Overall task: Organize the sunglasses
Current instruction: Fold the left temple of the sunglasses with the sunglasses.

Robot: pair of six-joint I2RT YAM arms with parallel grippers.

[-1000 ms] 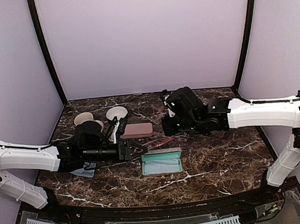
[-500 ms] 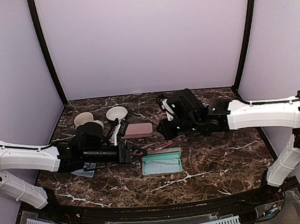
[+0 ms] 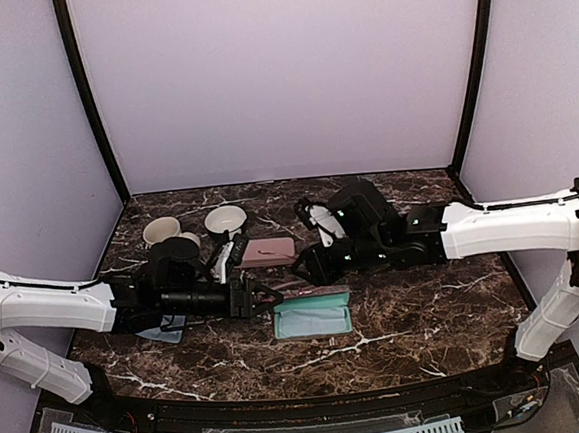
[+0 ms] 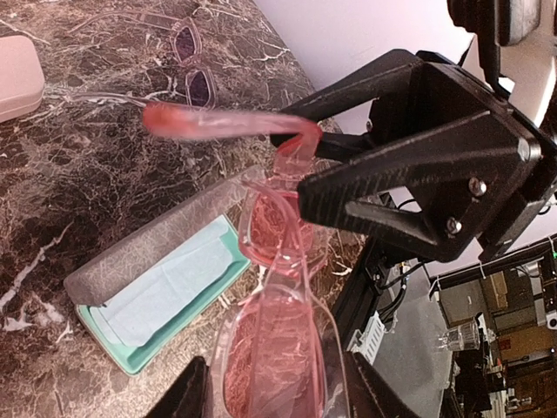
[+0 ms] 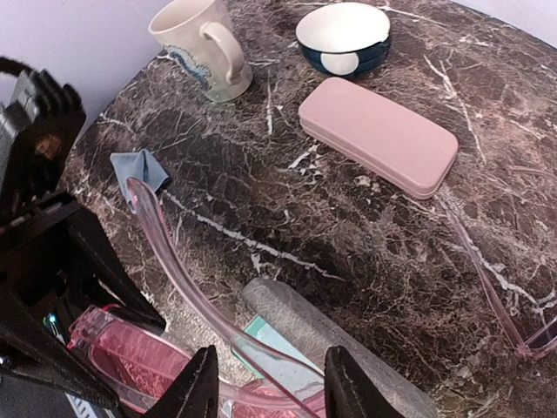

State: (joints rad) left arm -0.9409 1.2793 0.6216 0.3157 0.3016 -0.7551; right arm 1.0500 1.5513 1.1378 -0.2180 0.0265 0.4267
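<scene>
Left gripper [image 3: 274,296], closed on the red glasses [image 4: 274,348]. We see its two fingers clamped on the frame at one lens, so that the pair hangs clear of the bench [image 3: 427,306], by the left end of the grey case [image 4: 152,248]. One temple [image 4: 218,122] stands unfolded, sticking out sideways from the front of the frame.

Right gripper [image 5: 268,387], jaws apart. We find the unfolded temple passing through the gap between its fingers, close to the hinge. Whether either pad touches the plastic we cannot tell from these angles.

Grey case: open, lid hinged back, near the middle of the bench and closer to the near edge than the far one. We note a teal lining and a light-blue cloth [image 4: 165,292] lying flat inside.

Pink case [image 5: 379,135]: shut, between the grey case and the far edge, left of centre.

Other pair [image 4: 196,70]: flat on the bench to the right of the pink case. Its lenses are dark; the frame looks pale pink to us, though the view is poor.

Mug [image 5: 196,43] and bowl [image 5: 344,35]: upright, side by side near the far left corner.

Second cloth [image 5: 139,165]: crumpled on the bench near the left edge, beside the left arm.
</scene>
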